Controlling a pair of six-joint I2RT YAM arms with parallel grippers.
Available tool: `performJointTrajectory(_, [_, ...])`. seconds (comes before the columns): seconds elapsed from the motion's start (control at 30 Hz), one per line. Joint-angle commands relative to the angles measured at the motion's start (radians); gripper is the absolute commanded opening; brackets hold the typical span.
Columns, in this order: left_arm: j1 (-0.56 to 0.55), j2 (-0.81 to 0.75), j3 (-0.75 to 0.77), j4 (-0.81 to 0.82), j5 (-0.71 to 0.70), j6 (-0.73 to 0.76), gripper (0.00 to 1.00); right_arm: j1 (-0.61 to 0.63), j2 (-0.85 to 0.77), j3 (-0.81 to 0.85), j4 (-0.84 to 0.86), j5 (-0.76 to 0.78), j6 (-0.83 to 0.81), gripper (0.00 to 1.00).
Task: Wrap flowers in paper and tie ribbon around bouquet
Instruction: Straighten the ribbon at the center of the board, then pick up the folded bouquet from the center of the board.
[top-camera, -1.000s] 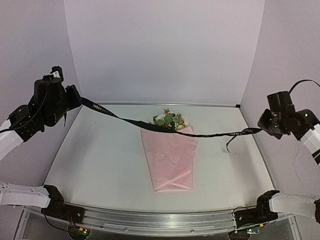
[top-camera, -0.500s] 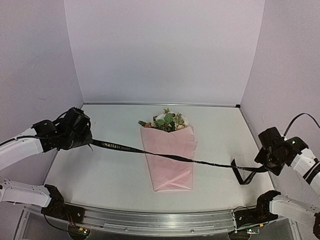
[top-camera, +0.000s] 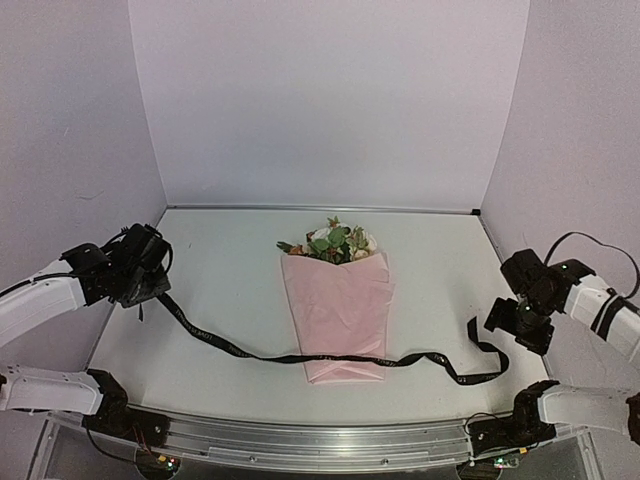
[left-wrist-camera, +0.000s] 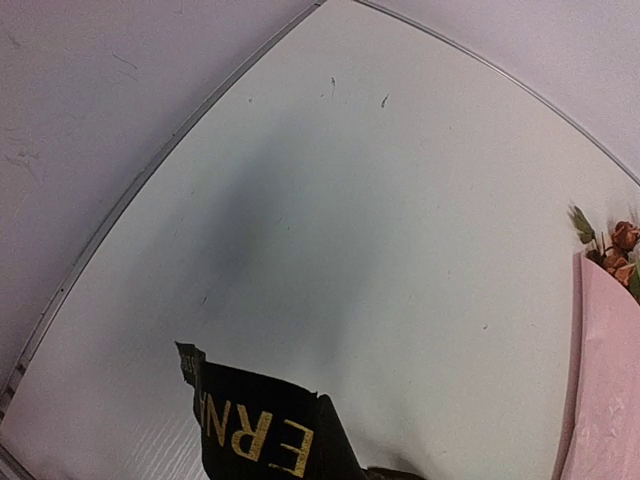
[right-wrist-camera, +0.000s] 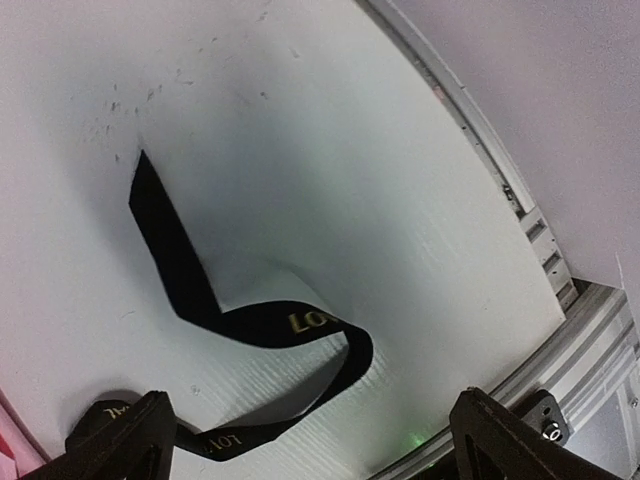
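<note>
The bouquet lies in the middle of the table, its flowers (top-camera: 335, 242) showing above a cone of pink paper (top-camera: 338, 305). The black ribbon (top-camera: 230, 348) lies slack on the table, crossing the cone's lower tip and curling near the right arm. My left gripper (top-camera: 150, 288) is shut on the ribbon's left end (left-wrist-camera: 255, 420), whose gold letters fill the bottom of the left wrist view. My right gripper (top-camera: 515, 322) hangs low with its jaws wide open over a loose ribbon loop (right-wrist-camera: 250, 325), holding nothing. Flowers (left-wrist-camera: 620, 243) and paper (left-wrist-camera: 610, 390) show at the left wrist view's right edge.
The table's front edge carries an aluminium rail (top-camera: 330, 440) with both arm bases on it. The rail (right-wrist-camera: 590, 330) runs close beside my right gripper. Lilac walls close off the left, back and right sides.
The right gripper has opened and let go of the ribbon. The ribbon, stretched taut between both grippers before, has dropped slack onto the table across the cone's lower end. Both arms have come down.
</note>
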Motion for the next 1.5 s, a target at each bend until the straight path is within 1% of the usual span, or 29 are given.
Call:
performJointTrajectory(0.0, [0.014, -0.022, -0.005, -0.002, -0.032, -0.003, 0.00, -0.004, 0.067, 0.069, -0.006, -0.124, -0.063, 0.98])
performJointTrajectory(0.17, [0.016, -0.055, -0.022, -0.021, -0.055, -0.035, 0.00, -0.005, 0.156, 0.060, 0.042, -0.131, -0.099, 0.93])
performJointTrajectory(0.27, [0.024, -0.045, -0.039, -0.040, -0.070, -0.068, 0.00, -0.004, 0.222, 0.067, 0.133, -0.234, -0.119, 0.89])
performJointTrajectory(0.33, [0.041, -0.039, -0.055, -0.057, -0.082, -0.106, 0.00, 0.014, 0.271, 0.104, 0.160, -0.283, -0.130, 0.86])
performJointTrajectory(0.47, [0.094, -0.058, -0.084, -0.059, -0.121, -0.127, 0.00, 0.058, 0.367, 0.175, 0.160, -0.291, -0.172, 0.86])
performJointTrajectory(0.57, [0.104, -0.048, -0.075, -0.077, -0.167, -0.169, 0.00, 0.071, 0.436, 0.227, 0.167, -0.318, -0.184, 0.86])
performJointTrajectory(0.67, [0.131, -0.029, -0.067, -0.066, -0.167, -0.185, 0.01, 0.086, 0.507, 0.284, 0.175, -0.354, -0.194, 0.86])
performJointTrajectory(0.7, [0.144, -0.020, -0.067, -0.058, -0.160, -0.186, 0.04, 0.094, 0.522, 0.301, 0.175, -0.360, -0.200, 0.85])
performJointTrajectory(0.73, [0.159, -0.012, -0.066, -0.055, -0.153, -0.193, 0.10, 0.104, 0.532, 0.315, 0.175, -0.361, -0.206, 0.85])
performJointTrajectory(0.77, [0.177, -0.006, -0.066, -0.053, -0.148, -0.202, 0.20, 0.112, 0.543, 0.325, 0.176, -0.362, -0.210, 0.85])
performJointTrajectory(0.83, [0.210, -0.005, -0.067, -0.038, -0.139, -0.201, 0.43, 0.117, 0.557, 0.339, 0.180, -0.373, -0.215, 0.86])
performJointTrajectory(0.9, [0.231, -0.004, -0.058, -0.027, -0.127, -0.194, 0.72, 0.117, 0.568, 0.349, 0.190, -0.396, -0.219, 0.86])
performJointTrajectory(0.93, [0.234, -0.003, -0.047, -0.011, -0.114, -0.172, 0.79, 0.119, 0.572, 0.352, 0.204, -0.414, -0.221, 0.86])
performJointTrajectory(1.0, [0.235, 0.001, -0.020, 0.052, -0.067, -0.097, 0.89, 0.129, 0.582, 0.358, 0.236, -0.454, -0.228, 0.87])
performJointTrajectory(1.07, [0.235, 0.022, 0.018, 0.082, -0.018, -0.032, 0.95, 0.156, 0.601, 0.380, 0.253, -0.480, -0.243, 0.88])
performJointTrajectory(1.13, [0.235, 0.045, 0.070, 0.071, -0.010, -0.008, 0.98, 0.177, 0.625, 0.397, 0.282, -0.509, -0.250, 0.89])
performJointTrajectory(1.2, [0.234, 0.046, 0.093, 0.121, 0.051, 0.068, 1.00, 0.201, 0.650, 0.411, 0.314, -0.541, -0.245, 0.91])
performJointTrajectory(1.23, [0.234, 0.040, 0.096, 0.162, 0.101, 0.103, 1.00, 0.212, 0.663, 0.420, 0.331, -0.557, -0.240, 0.92])
performJointTrajectory(1.27, [0.234, 0.033, 0.090, 0.227, 0.182, 0.148, 1.00, 0.220, 0.680, 0.427, 0.351, -0.576, -0.232, 0.92])
performJointTrajectory(1.37, [0.222, 0.068, 0.082, 0.347, 0.391, 0.185, 1.00, 0.234, 0.735, 0.436, 0.438, -0.625, -0.197, 0.93])
performJointTrajectory(1.4, [0.205, 0.089, 0.078, 0.379, 0.452, 0.194, 0.99, 0.239, 0.751, 0.441, 0.460, -0.638, -0.188, 0.94])
performJointTrajectory(1.47, [0.136, 0.139, 0.077, 0.435, 0.511, 0.206, 0.99, 0.244, 0.796, 0.459, 0.497, -0.652, -0.172, 0.94])
